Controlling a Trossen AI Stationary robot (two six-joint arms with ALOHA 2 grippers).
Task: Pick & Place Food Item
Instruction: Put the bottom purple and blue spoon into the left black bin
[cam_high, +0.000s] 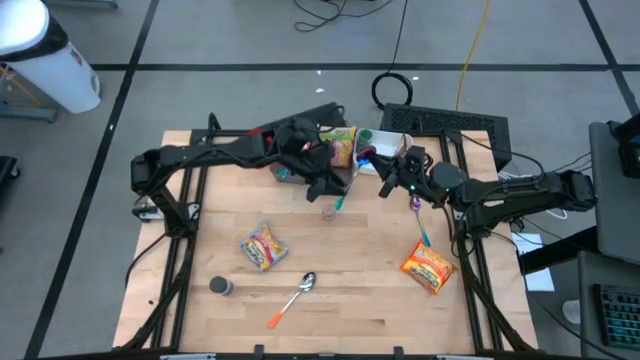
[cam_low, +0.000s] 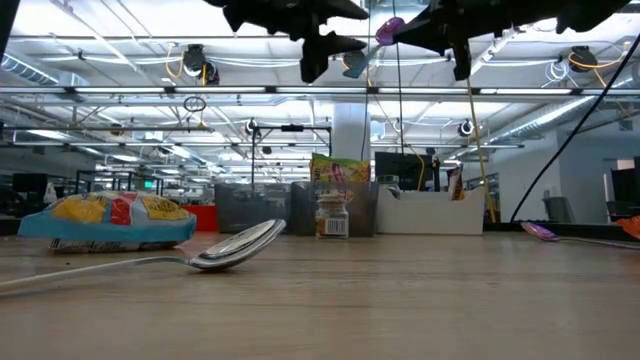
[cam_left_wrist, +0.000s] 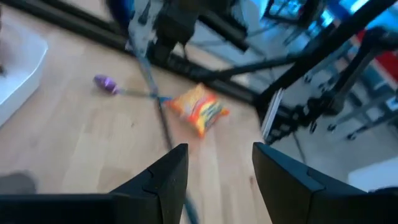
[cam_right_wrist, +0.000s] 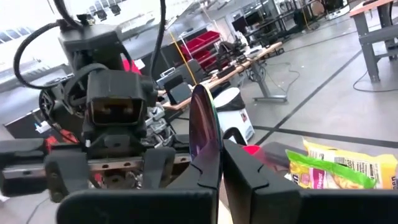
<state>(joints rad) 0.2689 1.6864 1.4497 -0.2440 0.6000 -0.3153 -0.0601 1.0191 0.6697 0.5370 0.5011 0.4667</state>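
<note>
food packets lie unplaced: 1 (cam_high: 264, 247) left of centre, 1 (cam_high: 428, 267) near right. left gripper (cam_high: 327, 187) hovers apart, empty, mid-table. right gripper (cam_high: 412, 190) is clamped on a purple spoon (cam_right_wrist: 204, 127), so picking remains.

2 orange-yellow food packets (cam_high: 263, 247) (cam_high: 428, 267) flat on the wooden table (cam_high: 360, 300), a third (cam_high: 342, 146) upright at the far edge

An orange-and-yellow packet (cam_high: 428, 267) lies by the table's (cam_high: 350, 300) right edge, a yellow-red packet (cam_high: 263, 246) left of centre, an orange-handled silver spoon (cam_high: 292, 297) near the front edge, pale wood beneath.
</note>
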